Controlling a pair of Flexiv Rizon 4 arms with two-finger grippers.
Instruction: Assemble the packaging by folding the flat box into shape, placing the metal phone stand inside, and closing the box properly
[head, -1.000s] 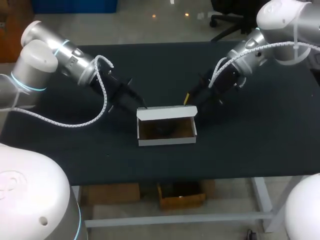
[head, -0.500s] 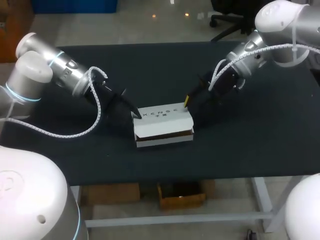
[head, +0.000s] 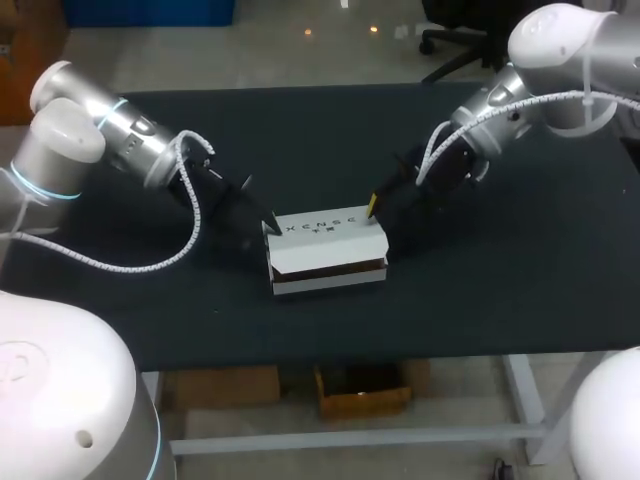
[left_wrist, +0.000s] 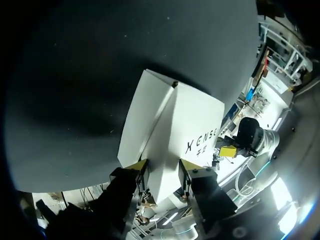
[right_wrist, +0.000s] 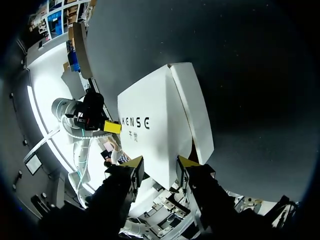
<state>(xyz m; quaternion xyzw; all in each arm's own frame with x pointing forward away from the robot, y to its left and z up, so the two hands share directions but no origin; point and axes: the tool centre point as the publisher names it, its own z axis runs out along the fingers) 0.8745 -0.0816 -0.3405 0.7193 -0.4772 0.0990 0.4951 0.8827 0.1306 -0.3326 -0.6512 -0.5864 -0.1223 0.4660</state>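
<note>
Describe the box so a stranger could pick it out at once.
Start at the middle of the dark table. Between the left gripper and the right gripper lies a cardboard box, lid down, dark lettering on top. Unlike the black grippers, it is white.

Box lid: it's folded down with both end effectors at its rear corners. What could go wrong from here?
1. A brown gap shows under the front of the lid; it may spring open once released.
2. The left end effector and right end effector sit only at the rear corners, so the box could slide or tip forward.
</note>
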